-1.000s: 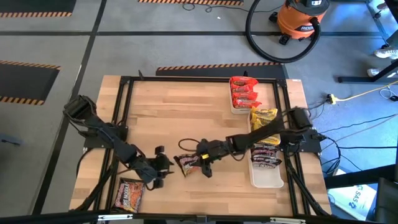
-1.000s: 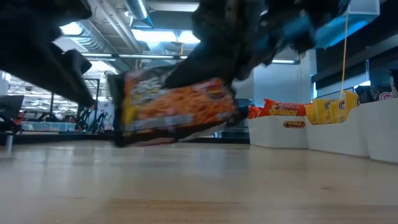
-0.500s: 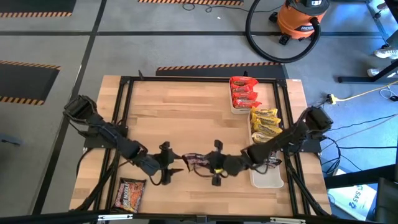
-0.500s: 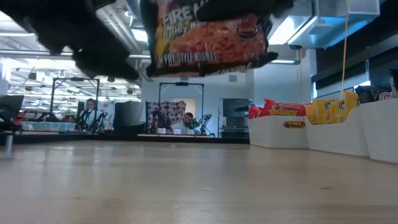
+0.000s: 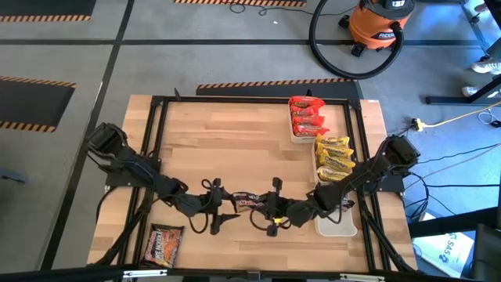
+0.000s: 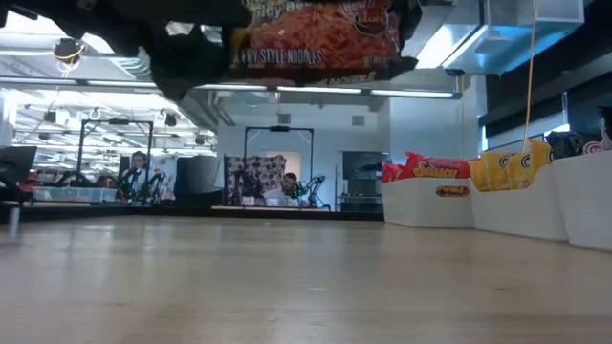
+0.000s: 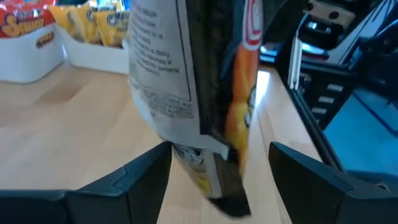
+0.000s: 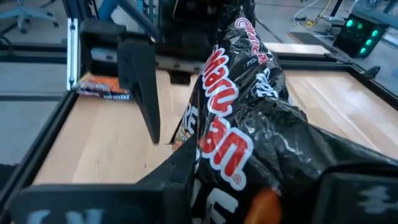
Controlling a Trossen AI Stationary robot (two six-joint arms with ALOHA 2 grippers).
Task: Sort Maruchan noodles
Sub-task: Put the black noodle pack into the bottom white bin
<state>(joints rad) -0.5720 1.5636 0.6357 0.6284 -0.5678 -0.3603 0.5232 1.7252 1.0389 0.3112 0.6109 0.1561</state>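
Right gripper [image 5: 273,215] is clamping a dark shiny plastic noodle packet [image 5: 252,202] above the wooden table [image 5: 227,149], facing the partly open left gripper [image 5: 219,207].

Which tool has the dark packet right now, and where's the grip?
The right tool holds the dark noodle packet by one end, lifted off the table. The left tool stands open beside it, holding nothing.

A robotics lab: hazard-striped floor tape [image 5: 270,82], an orange shop vacuum [image 5: 381,23] beyond the table [image 5: 227,141], and more robot rigs [image 6: 277,164] under strip lights.
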